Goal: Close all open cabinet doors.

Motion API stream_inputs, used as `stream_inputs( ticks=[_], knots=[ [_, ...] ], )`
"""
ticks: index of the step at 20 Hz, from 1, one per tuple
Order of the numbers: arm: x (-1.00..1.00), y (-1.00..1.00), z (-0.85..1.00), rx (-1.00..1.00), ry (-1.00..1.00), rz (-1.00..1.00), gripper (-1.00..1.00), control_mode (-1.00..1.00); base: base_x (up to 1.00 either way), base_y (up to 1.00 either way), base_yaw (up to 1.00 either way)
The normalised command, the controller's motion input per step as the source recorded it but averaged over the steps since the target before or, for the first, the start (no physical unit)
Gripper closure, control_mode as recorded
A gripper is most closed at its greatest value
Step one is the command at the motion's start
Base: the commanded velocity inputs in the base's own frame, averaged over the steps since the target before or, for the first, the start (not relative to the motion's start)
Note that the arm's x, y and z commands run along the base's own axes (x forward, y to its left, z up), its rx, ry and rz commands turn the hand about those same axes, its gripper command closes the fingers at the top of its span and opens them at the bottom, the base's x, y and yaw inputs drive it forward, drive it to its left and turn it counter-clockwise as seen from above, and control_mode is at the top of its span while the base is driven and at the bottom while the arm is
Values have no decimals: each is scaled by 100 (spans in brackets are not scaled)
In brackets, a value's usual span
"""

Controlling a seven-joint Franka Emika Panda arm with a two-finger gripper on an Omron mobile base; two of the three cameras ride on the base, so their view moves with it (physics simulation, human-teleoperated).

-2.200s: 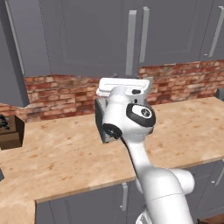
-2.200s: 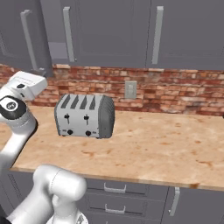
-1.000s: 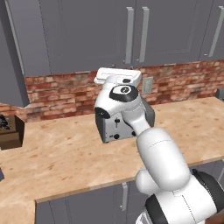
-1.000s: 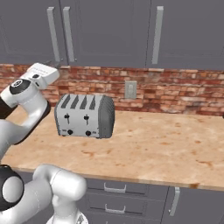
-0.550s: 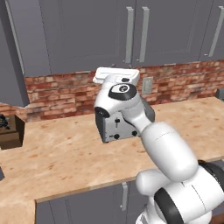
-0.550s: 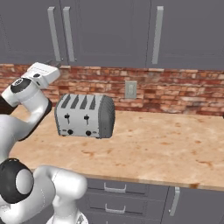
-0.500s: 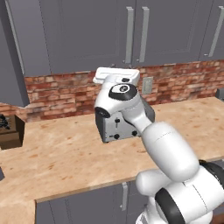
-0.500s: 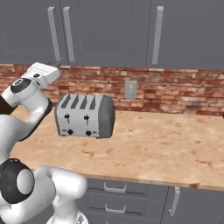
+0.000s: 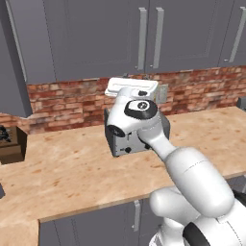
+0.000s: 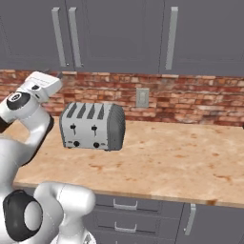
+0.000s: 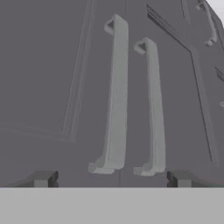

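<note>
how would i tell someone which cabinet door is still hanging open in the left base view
Start at the brick wall behind the counter and look up at the row of slate-grey upper cabinet doors. Follow that row to the far left edge of the picture. The open door swings out toward the camera and hangs down over the bricks, while its neighbours lie flat and flush.

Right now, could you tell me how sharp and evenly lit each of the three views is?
Left base view: sharp, even light. Right base view: equally crisp, without glare. Hand view: soft and blurry, the cabinet doors flat grey, their handles dull.
</note>
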Motion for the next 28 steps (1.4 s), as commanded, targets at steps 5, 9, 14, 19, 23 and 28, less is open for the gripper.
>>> stream_inputs(
  ticks=[5, 9, 14, 19, 23, 28],
  knots=[
    [-53, -10, 33, 0, 8, 0, -100, -100, 0, 0, 0],
    [-53, -24, 42, 1, 16, 0, -100, -100, 0, 0, 0],
    [-56, -55, 14, 0, 6, 7, -100, -100, 0, 0, 0],
    [-63, -47, 13, 3, 9, 6, -100, -100, 0, 0, 0],
    [-66, -39, 28, 9, 16, 1, -100, -100, 0, 0, 0],
    [-62, -24, 33, 8, 28, 0, -100, -100, 0, 0, 0]
  ],
)
